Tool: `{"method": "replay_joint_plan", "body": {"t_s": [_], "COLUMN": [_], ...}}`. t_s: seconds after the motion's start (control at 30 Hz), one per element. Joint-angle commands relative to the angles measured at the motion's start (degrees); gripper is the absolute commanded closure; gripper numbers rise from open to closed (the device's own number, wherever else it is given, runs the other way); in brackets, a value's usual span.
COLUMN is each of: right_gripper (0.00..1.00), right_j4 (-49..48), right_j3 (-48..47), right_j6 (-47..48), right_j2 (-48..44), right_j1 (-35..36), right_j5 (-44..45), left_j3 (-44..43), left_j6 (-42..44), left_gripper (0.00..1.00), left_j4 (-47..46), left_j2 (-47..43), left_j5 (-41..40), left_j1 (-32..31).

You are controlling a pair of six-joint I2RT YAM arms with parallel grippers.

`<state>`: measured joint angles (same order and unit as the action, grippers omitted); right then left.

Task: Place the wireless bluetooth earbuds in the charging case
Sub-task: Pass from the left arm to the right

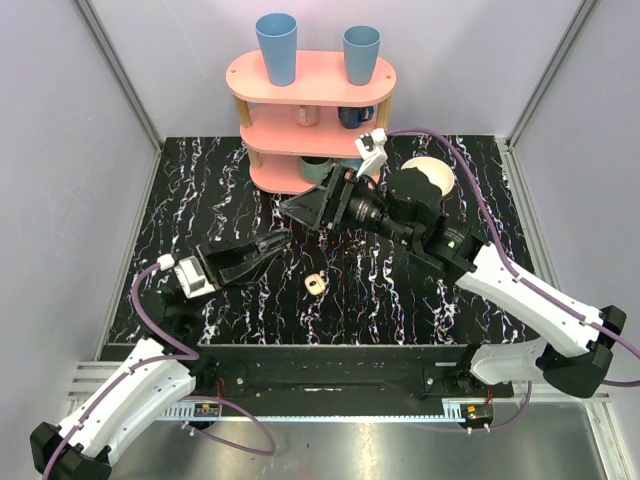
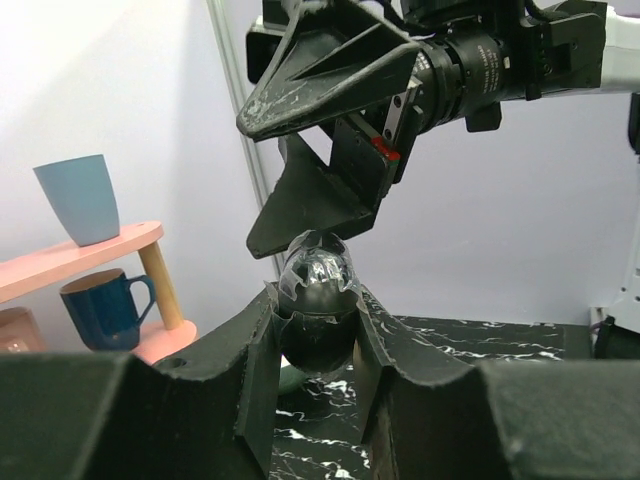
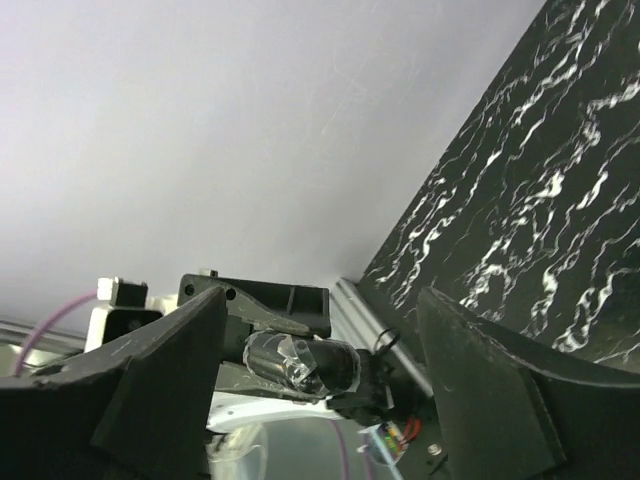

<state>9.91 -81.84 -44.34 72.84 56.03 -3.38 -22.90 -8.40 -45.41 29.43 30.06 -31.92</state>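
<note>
I am clamping my left tool (image 1: 272, 243) tight on a dark, clear-capped capsule (image 2: 315, 300), with my right tool (image 2: 258, 188) spreading wide just above it. The charging case (image 1: 314, 284) is lying on the counter (image 1: 420, 310). I cannot make out the earbuds. An off-centre bite could be twisting the capsule loose and dropping it.

The small cream-white charging case (image 1: 314, 285) is lying on the tabletop before me, its tan hollow facing up.
</note>
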Motion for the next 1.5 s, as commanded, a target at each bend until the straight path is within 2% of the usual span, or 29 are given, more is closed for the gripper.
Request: {"method": "replay_joint_plan", "body": {"t_s": [0.0, 0.2, 0.57, 1.03, 1.17, 1.37, 1.47], "right_gripper": [0.18, 0.22, 0.27, 0.31, 0.4, 0.61, 0.72], "right_j4": [-0.76, -6.82, -16.4, -17.56, -18.61, -19.93, -21.24], "right_j3": [1.94, 4.15, 6.26, 5.11, 5.73, 6.17, 6.69], "right_j6": [-12.95, -17.97, -19.12, -19.73, -19.82, -20.0, -20.52], "right_j2": [0.1, 2.22, 3.1, 5.03, 4.77, 4.51, 4.42], "right_j1": [-4.34, -5.93, -6.02, -5.93, -5.93, -6.02, -6.2], "right_j5": [-9.86, -17.27, -22.72, -25.71, -25.8, -26.06, -26.33], "left_j3": [-2.85, -3.3, -2.25, -1.63, -1.45, -1.54, -1.54], "left_j6": [4.62, 5.68, 4.37, 1.81, 1.55, 0.85, 0.06], "left_gripper": [1.0, 1.0, 1.0, 1.0, 1.0, 0.99, 0.86], "left_j4": [-1.96, -2.4, -6.35, -11.11, -11.28, -10.58, -9.88], "left_j2": [0.89, 2.03, 3.79, 5.81, 5.81, 5.99, 5.9], "left_j5": [-2.38, -2.73, -5.36, -7.65, -7.74, -6.86, -6.42], "left_j1": [-0.16, -0.16, -0.16, -0.16, -0.16, -0.16, -0.16]}}
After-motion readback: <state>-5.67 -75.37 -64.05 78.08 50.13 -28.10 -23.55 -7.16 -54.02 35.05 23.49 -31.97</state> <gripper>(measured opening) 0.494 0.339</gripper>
